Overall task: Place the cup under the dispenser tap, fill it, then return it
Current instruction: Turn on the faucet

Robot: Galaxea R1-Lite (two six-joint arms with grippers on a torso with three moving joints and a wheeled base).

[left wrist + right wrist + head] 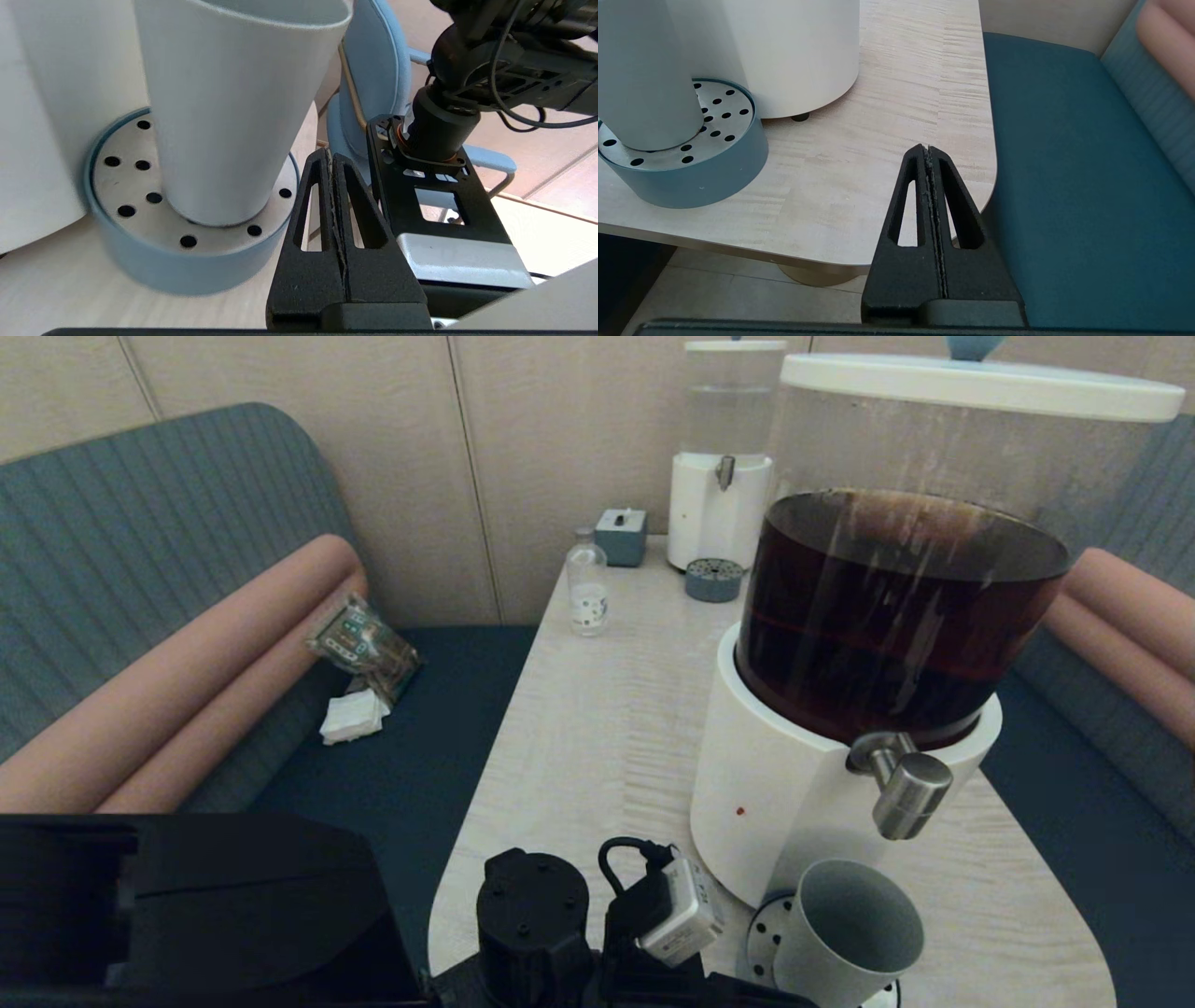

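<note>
We see the cup [845,933] upright on the drip tray [764,938] below the dispenser tap [904,791], at roughly one to two o'clock from our nearer left pincer [332,161], which is closed and empty, like the right pincer [927,156].

No readable text, small clear bottle [587,590] label too small to read, packet [362,645] print illegible

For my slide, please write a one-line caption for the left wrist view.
Left gripper, shut and empty, beside the cup standing on the perforated drip tray.
</note>
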